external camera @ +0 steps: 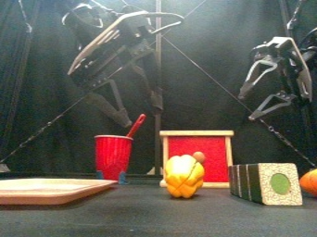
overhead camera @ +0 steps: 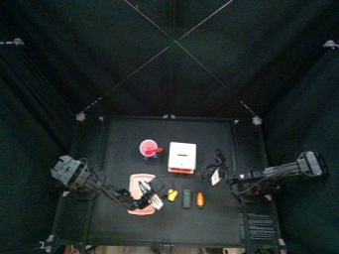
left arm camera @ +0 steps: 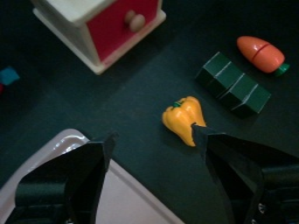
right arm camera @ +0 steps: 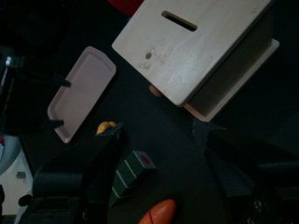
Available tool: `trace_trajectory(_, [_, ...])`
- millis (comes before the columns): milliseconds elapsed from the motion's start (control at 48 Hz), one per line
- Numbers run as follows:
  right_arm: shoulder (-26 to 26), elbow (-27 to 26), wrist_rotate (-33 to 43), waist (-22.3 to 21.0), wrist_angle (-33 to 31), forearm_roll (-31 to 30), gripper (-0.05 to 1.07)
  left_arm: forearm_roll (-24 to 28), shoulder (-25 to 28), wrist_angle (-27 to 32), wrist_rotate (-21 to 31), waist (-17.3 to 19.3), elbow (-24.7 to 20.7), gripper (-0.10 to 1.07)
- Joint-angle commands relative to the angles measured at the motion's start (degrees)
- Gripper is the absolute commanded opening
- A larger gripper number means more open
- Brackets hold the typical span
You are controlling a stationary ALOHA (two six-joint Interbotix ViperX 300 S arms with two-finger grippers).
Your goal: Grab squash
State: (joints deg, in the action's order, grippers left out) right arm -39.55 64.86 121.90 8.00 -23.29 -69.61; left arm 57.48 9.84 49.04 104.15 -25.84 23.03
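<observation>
The squash [external camera: 183,176] is a small yellow lobed toy lying on the black table, in front of the wooden box. It also shows in the top view [overhead camera: 169,199], the left wrist view [left arm camera: 184,120], and as a small yellow bit in the right wrist view [right arm camera: 107,128]. My left gripper [left arm camera: 163,166] is open and empty, held above the table, with the squash just beyond the gap between its jaws. In the top view the left gripper [overhead camera: 129,192] is over the pink board, left of the squash. My right gripper [right arm camera: 176,171] [overhead camera: 228,182] is open and empty, held high to the right of the squash.
A pink board [external camera: 50,190] lies at the front left. A red cup [external camera: 114,155] and a wooden box with a red front [external camera: 198,157] stand behind the squash. A dark green block [external camera: 266,182] and an orange-red piece [external camera: 310,182] lie to its right.
</observation>
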Motion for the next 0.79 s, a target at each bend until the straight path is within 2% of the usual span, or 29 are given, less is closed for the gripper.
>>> trace_trajectory(0, [-0.3,-0.4,-0.2,0.1,-0.1,-0.2,0.95,-0.3,3.6,0.5,0.2,-0.5,-5.4,1.02])
trace_trajectory(312, [-0.4,-0.2,-0.3,0.1,-0.1,-0.3,0.95,-1.5,12.4,1.3,0.0,-0.2,-13.7,1.02])
trace_trajectory(521, [-0.5,-0.1,-0.3,0.2,-0.1,-0.3,0.95,-1.5,15.4,4.5,1.4,0.9,-15.0,1.02])
trace_trajectory(771, [-0.5,-0.1,-0.2,0.2,-0.2,-0.3,0.95,-1.6,17.0,4.6,2.0,1.3,-16.2,1.02])
